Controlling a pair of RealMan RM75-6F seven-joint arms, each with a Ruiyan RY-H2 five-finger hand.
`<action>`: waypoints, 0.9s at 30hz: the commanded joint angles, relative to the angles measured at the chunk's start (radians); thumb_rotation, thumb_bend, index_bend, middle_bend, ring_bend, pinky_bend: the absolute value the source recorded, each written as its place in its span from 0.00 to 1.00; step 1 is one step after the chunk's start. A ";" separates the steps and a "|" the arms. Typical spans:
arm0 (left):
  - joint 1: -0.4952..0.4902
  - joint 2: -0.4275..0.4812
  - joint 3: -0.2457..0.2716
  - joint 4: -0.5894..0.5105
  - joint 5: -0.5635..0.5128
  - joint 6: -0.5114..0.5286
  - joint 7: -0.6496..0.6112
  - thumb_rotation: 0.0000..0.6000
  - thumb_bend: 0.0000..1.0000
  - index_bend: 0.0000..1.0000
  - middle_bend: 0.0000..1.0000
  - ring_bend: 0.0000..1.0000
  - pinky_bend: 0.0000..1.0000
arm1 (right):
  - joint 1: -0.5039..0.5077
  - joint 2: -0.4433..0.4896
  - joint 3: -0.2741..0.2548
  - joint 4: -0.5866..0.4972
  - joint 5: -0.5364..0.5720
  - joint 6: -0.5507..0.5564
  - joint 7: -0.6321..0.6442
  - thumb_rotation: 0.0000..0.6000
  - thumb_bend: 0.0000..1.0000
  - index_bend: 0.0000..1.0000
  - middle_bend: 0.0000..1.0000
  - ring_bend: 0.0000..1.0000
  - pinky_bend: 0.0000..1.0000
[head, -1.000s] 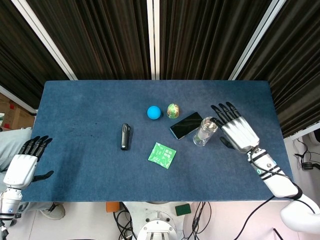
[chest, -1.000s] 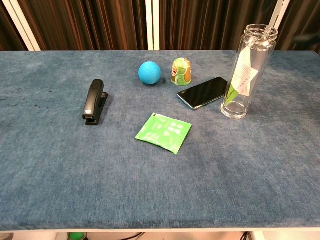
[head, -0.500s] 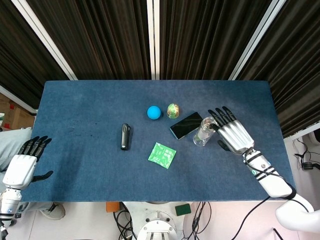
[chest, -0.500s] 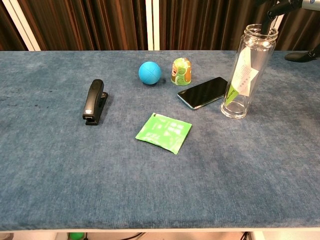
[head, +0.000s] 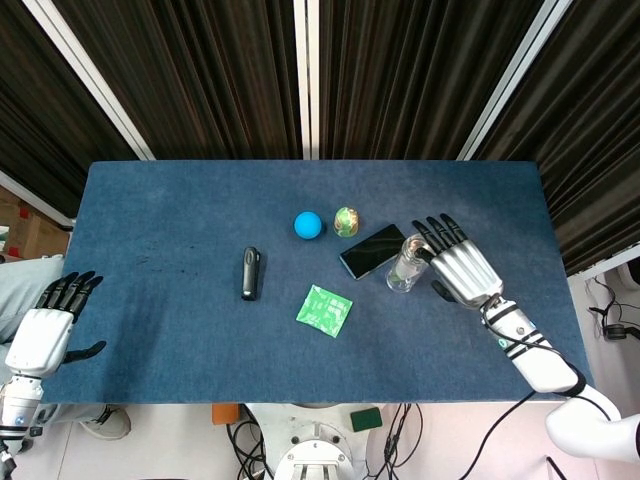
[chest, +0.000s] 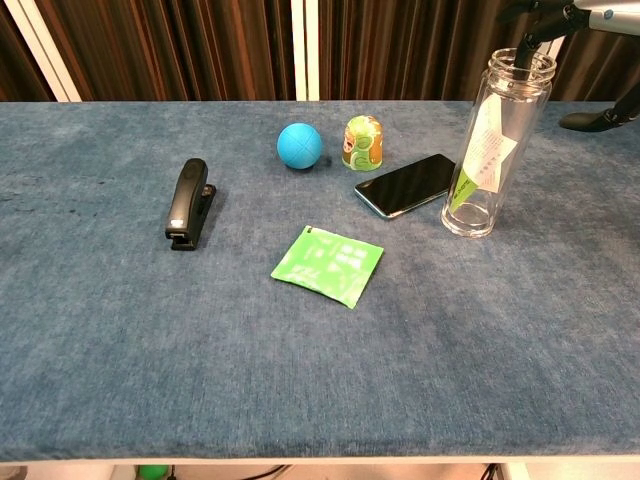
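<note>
Glass bottle (chest: 494, 140): upright; your right hand (head: 459, 266) spread wide, fingertips at its rim, holding nothing.
Phone (chest: 410, 184): just beside bottle.
Left hand (head: 45, 330): spread, off table (head: 150, 230) edge.

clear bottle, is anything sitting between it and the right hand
Nothing visible does. The right hand is open right beside the clear bottle, fingertips at its rim. The phone lies on the bottle's far side, away from the hand.

Right hand (chest: 585, 40) fingertips at rim of upright clear bottle (chest: 494, 150); phone (chest: 409, 184) just beside bottle.
</note>
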 joint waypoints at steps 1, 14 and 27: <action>-0.001 0.000 0.000 -0.001 0.000 -0.001 0.000 1.00 0.03 0.10 0.08 0.05 0.12 | 0.003 -0.002 0.000 0.001 0.003 -0.003 -0.009 1.00 0.29 0.37 0.00 0.00 0.00; -0.003 0.002 0.000 0.000 -0.003 -0.009 -0.002 1.00 0.03 0.10 0.08 0.05 0.12 | 0.021 -0.017 0.001 0.001 0.035 -0.015 -0.082 1.00 0.30 0.37 0.00 0.00 0.00; -0.004 -0.003 0.001 0.011 -0.006 -0.012 -0.012 1.00 0.03 0.10 0.08 0.05 0.12 | 0.030 -0.030 -0.003 0.007 0.051 -0.007 -0.145 1.00 0.30 0.39 0.00 0.00 0.00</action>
